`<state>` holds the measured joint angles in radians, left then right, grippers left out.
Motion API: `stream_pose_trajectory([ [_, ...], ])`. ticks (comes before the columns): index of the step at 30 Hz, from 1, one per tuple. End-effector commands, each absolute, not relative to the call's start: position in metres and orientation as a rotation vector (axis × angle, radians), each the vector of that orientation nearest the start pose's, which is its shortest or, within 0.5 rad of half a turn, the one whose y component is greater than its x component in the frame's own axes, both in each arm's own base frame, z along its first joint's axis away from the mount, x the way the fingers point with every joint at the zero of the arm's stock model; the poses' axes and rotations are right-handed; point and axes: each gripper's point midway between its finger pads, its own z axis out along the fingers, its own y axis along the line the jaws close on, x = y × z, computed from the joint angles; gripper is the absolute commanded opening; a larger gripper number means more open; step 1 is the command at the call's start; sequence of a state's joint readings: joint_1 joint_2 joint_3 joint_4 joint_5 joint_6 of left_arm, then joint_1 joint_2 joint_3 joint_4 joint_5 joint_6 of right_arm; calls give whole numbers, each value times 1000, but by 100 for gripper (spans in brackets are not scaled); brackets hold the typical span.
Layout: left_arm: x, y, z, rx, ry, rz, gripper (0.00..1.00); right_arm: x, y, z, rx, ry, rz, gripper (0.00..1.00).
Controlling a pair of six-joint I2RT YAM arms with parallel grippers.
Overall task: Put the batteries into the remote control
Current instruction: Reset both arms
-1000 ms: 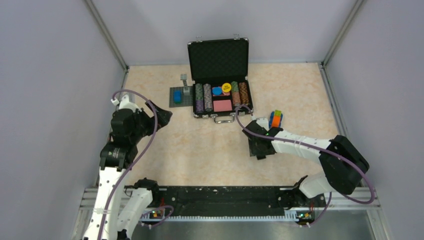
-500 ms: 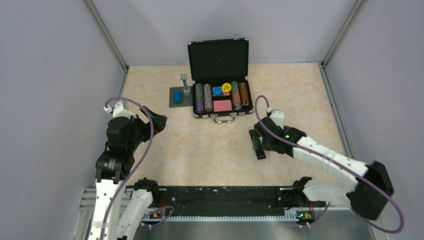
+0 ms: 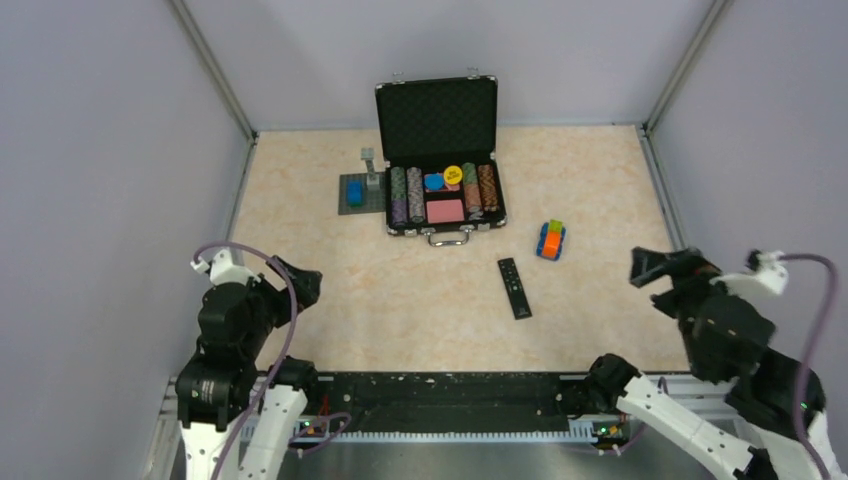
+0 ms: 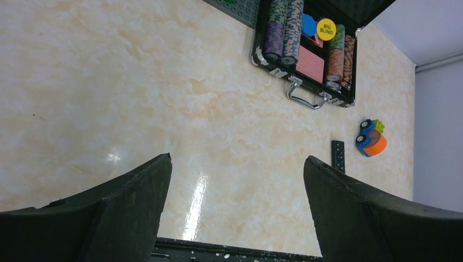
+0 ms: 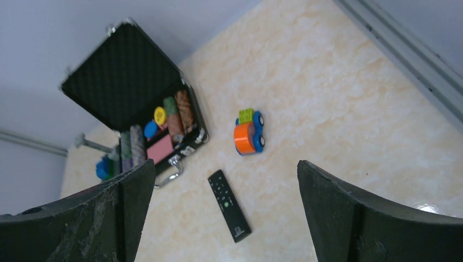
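The open black hard case (image 3: 437, 118), its foam-lined lid upright, lies far ahead of both grippers. It holds rows of striped poker chips (image 3: 408, 194), a pink card deck (image 3: 445, 211) and a yellow "BIG BLIND" disc (image 4: 326, 29).

The slim black remote control (image 5: 229, 205) lies buttons-up on the beige table (image 3: 400, 300), ahead of the right gripper (image 5: 224, 164) and well apart from it. Its underside is hidden. An orange-and-blue toy car (image 5: 249, 134) sits just beyond it.

The right gripper's fingers are spread wide with nothing between them. The left gripper (image 4: 235, 164) is likewise spread and empty, with the remote far off to its right. The grey studded plate (image 3: 372, 203) beside the case is cut off in the left wrist view.
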<state>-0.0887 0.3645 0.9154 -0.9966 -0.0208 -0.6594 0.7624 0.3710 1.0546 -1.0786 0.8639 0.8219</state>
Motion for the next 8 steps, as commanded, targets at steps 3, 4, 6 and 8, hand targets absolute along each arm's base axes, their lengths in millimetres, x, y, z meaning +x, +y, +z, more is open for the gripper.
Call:
stream_pose_trajectory([
  [3,140,-38,260,-572,1876,-506,99,117,-73,319,684,1579,201,99],
  [4,136,-43,263,-552,1861,-544,99,114,-75,320,682,1572,211,99],
  [6,133,-47,264,-538,1852,-576,99,113,-73,320,673,1579,230,99],
  [8,129,-46,262,-553,1862,-572,99,111,-72,320,671,1587,244,99],
])
